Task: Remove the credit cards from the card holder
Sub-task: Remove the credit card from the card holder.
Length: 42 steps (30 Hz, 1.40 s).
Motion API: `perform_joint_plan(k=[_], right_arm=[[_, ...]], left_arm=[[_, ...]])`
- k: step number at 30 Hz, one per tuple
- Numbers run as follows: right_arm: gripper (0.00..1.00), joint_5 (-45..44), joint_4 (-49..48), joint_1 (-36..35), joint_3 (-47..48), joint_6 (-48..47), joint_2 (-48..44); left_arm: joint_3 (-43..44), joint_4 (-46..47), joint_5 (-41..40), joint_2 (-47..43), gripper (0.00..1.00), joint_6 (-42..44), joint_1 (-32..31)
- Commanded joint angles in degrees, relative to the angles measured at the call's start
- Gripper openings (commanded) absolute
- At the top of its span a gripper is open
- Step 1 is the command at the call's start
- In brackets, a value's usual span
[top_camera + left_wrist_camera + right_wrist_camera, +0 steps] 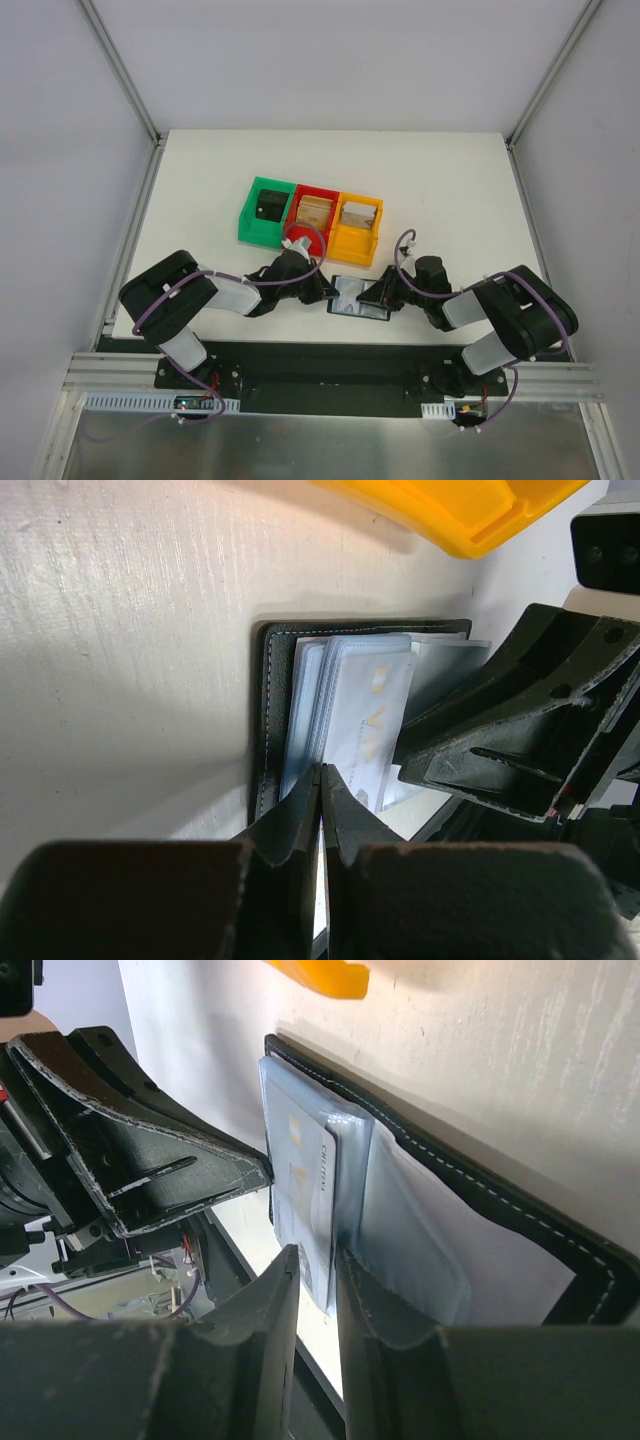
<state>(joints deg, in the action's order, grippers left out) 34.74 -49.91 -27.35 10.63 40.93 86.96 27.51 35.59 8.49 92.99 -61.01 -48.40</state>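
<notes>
The black card holder [268, 710] lies open. The right gripper [315, 1260] is closing at the edge of a card, likely to pull it out. The left gripper [321, 780] seems squeezed on the card [365, 720] sleeves, steadying them.

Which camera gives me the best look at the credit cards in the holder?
Left wrist. There the credit cards lie fanned and face-on inside the card holder, with some print showing. The right wrist view sees them at a steep slant in clear sleeves; top external shows only a small pale patch.

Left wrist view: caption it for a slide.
Left jaws shut at the edge of the cards in the open holder; right gripper closing at them opposite.
</notes>
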Motion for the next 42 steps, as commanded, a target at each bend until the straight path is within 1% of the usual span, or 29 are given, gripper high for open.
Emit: perform_joint_plan(k=[1, 4, 6, 14, 34, 39, 40, 42], right_arm=[[0.24, 0.5, -8.1, -0.6, 1.1, 1.8, 0.6], [0.06, 0.4, -8.0, -0.5, 1.2, 1.8, 0.6], [0.00, 0.5, -8.0, -0.5, 1.3, 1.6, 0.8], [0.00, 0.6, -7.7, -0.6, 0.5, 0.6, 0.1], [0.00, -0.5, 3.2, 0.8, -0.6, -5.2, -6.6], [0.00, 0.0, 3.9, 1.0, -0.4, -5.5, -7.2], [0.02, 0.0, 3.9, 1.0, -0.4, -5.2, -7.2], [0.15, 0.3, 4.0, 1.0, -0.2, -5.0, -7.2]], left_arm=[[-1.3, -9.7, -1.6, 3.5, 0.00, 1.5, -1.7], [-1.4, -9.7, -1.7, 3.4, 0.00, 1.5, -1.7], [-1.5, -9.7, -1.8, 3.4, 0.00, 1.4, -1.8], [-2.2, -9.8, -2.7, 2.5, 0.00, 1.0, -1.7], [-4.4, -10.9, -5.3, 0.0, 0.00, -0.9, -1.6], [-4.1, -11.0, -5.0, 0.3, 0.00, -0.8, -1.6], [-4.1, -11.0, -4.9, 0.4, 0.00, -0.7, -1.7], [-3.9, -11.0, -4.6, 0.6, 0.00, -0.6, -1.5]])
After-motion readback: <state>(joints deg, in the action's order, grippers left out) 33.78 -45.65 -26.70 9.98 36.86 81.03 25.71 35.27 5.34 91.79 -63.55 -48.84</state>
